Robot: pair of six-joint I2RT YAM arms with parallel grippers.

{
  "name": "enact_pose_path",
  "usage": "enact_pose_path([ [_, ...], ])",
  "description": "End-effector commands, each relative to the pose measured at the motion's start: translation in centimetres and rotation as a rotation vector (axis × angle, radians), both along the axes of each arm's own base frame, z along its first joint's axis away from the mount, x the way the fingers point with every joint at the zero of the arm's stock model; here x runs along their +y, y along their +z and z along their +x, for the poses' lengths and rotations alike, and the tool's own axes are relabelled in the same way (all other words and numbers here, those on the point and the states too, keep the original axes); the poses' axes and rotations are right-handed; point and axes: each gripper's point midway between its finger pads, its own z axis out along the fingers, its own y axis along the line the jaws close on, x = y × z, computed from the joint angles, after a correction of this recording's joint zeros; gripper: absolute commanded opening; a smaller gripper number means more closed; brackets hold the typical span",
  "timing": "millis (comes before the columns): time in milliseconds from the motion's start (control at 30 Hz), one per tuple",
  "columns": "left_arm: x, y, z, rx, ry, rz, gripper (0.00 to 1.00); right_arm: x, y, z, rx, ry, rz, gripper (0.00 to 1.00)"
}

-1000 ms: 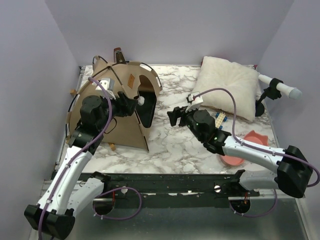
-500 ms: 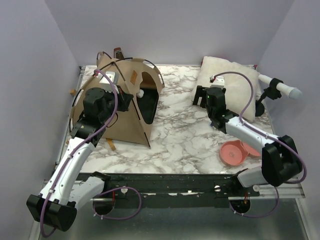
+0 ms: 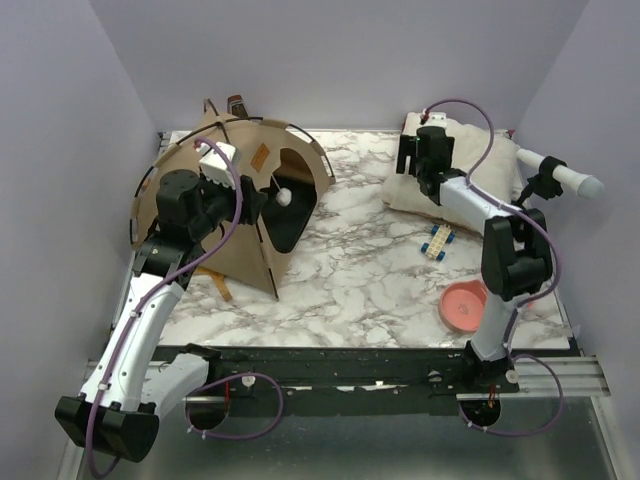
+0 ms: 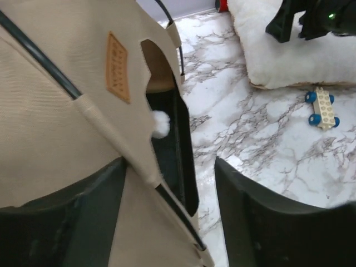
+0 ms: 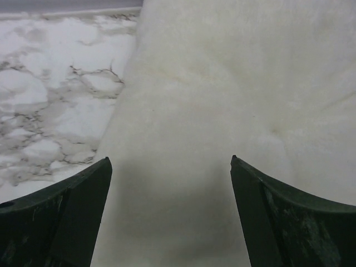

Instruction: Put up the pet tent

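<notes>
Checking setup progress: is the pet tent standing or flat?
Standing. The pet tent holds a dome shape on bowed black poles, arched doorway open.

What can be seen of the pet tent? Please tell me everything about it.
The pet tent stands upright at the back left of the table: tan canvas-like fabric, black lining, thin black poles crossing over it, a brown label patch, an arched doorway with a white pompom hanging in it. The left gripper straddles its front seam, fingers apart.
</notes>
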Motion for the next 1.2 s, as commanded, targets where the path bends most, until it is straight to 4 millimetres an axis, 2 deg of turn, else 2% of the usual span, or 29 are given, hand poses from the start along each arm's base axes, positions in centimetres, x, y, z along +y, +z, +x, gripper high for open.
enact_pose_path([
  [0,1.3,-0.3,0.0,-0.036,0.042,0.046,0.83,-0.3,-6.7,0.5,0.218,0.032,-0.078,0.92],
  [100,2.7,-0.2,-0.4,-0.054,0.107,0.07,0.96,-0.7,-9.0,1.0,0.279,0.016,-0.075,0.83],
  [200,4.6,1.2,-1.3,-0.128,0.187,0.092,0.99,-0.7,-9.2,1.3,0.279,0.018,-0.069,0.52],
  [233,5.1,1.9,-1.7,-0.157,0.213,0.094,0.99,-0.7,-8.8,1.5,0.269,0.024,-0.07,0.32],
  [267,5.6,2.4,-2.0,-0.181,0.236,0.094,0.99,-0.6,-8.1,1.8,0.253,0.032,-0.073,0.18],
  [300,6.0,3.0,-2.3,-0.209,0.254,0.09,0.99,-0.4,-7.0,2.0,0.233,0.042,-0.071,0.06],
  [333,6.8,3.4,-2.5,-0.232,0.294,0.092,0.99,-0.2,-6.0,2.3,0.215,0.06,-0.072,0.01],
  [433,7.9,5.4,-3.5,-0.297,0.349,0.073,0.99,0.4,-2.1,2.0,0.165,0.1,-0.052,0.01],
  [500,8.2,6.6,-4.0,-0.315,0.362,0.06,0.99,0.9,0.6,0.9,0.145,0.114,-0.021,0.0],
  [600,8.2,8.7,-4.9,-0.324,0.356,0.03,0.99,1.5,4.0,-1.9,0.13,0.123,0.013,0.0],
  [667,7.5,9.9,-5.5,-0.319,0.324,0.0,0.99,2.1,5.1,-4.3,0.149,0.117,0.014,0.01],
  [733,6.4,11.1,-5.8,-0.308,0.272,-0.046,0.98,3.7,5.6,-6.9,0.162,0.134,0.012,0.01],
  [767,5.2,11.5,-6.1,-0.302,0.215,-0.073,0.97,4.4,5.6,-8.3,0.17,0.142,0.01,0.0],
  [867,2.7,11.7,-5.8,-0.265,0.129,-0.114,0.96,6.8,4.3,-12.5,0.206,0.154,0.036,0.01],
  [933,0.5,11.5,-5.6,-0.235,0.075,-0.129,0.96,9.0,3.1,-14.8,0.238,0.213,0.131,0.01],
  [1000,-2.5,11.1,-5.6,-0.195,-0.01,-0.174,0.97,11.1,2.4,-16.6,0.256,0.291,0.267,0.01],
  [1033,-3.9,10.8,-5.4,-0.168,-0.048,-0.197,0.98,12.0,2.1,-17.4,0.263,0.334,0.323,0.11],
  [1067,-5.4,10.5,-5.3,-0.138,-0.092,-0.225,0.99,12.6,1.9,-18.0,0.253,0.367,0.362,0.27],
  [1133,-7.9,9.4,-4.5,-0.067,-0.138,-0.25,0.99,12.9,2.0,-18.7,0.213,0.404,0.398,0.65],
  [1167,-8.9,9.0,-4.1,-0.044,-0.151,-0.257,0.99,12.7,2.0,-18.7,0.191,0.404,0.404,0.78],
])
